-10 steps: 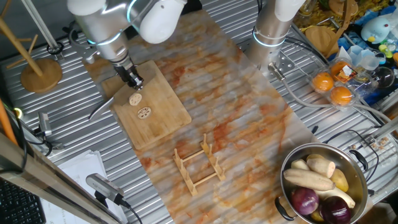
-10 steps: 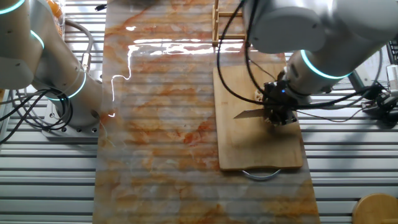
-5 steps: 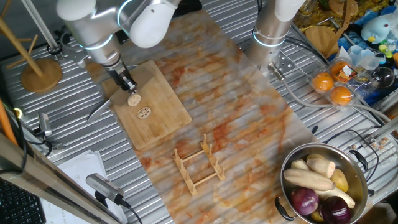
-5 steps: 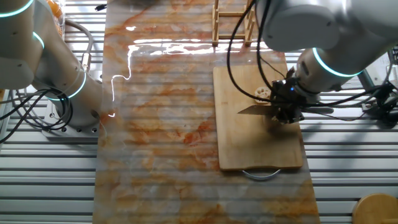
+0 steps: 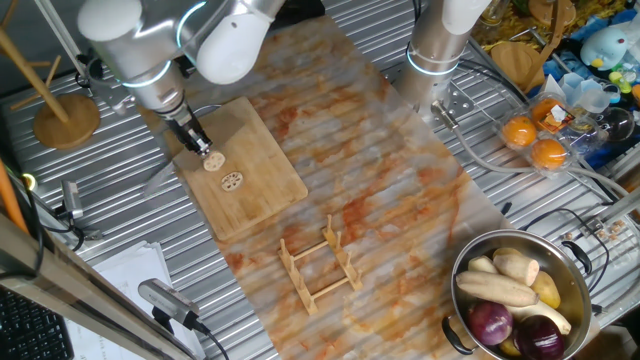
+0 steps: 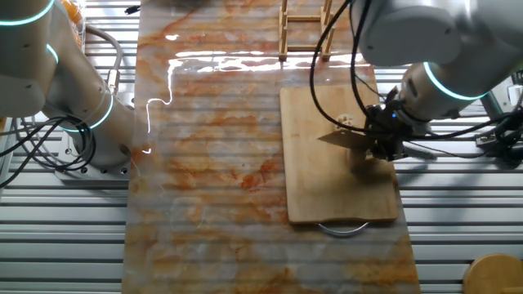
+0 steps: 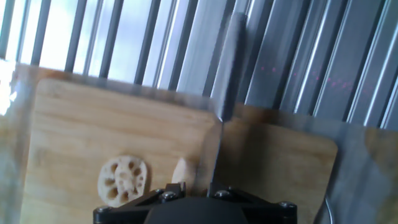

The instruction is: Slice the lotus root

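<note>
In one fixed view, the gripper (image 5: 193, 138) hangs over the far left part of the cutting board (image 5: 255, 185), closed on a knife (image 5: 160, 178) whose handle reaches down-left past the board's edge. The lotus root (image 5: 213, 160) chunk lies just beside the fingers, with 1 cut slice (image 5: 232, 181) near it on the board. In the other fixed view, the gripper (image 6: 384, 140) holds the knife (image 6: 341, 139) with its blade pointing left above the cutting board (image 6: 327, 188); the lotus root (image 6: 345, 122) peeks out behind it. In the hand view, the knife (image 7: 222, 99) runs away from the camera over the cutting board (image 7: 99, 124); the slice (image 7: 124, 180) and the lotus root (image 7: 184, 172) lie left of the blade.
</note>
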Action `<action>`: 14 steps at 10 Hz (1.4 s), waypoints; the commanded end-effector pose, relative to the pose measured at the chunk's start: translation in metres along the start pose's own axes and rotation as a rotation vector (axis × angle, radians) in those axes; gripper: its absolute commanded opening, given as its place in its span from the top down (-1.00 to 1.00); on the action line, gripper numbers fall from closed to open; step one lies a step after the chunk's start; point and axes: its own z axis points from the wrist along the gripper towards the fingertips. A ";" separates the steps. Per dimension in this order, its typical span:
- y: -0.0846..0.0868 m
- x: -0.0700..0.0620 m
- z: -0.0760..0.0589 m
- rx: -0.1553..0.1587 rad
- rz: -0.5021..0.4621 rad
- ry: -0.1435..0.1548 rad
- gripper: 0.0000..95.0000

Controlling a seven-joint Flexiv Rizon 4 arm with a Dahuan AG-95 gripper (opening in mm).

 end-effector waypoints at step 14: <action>0.009 0.037 -0.001 -0.007 -0.185 -0.209 1.00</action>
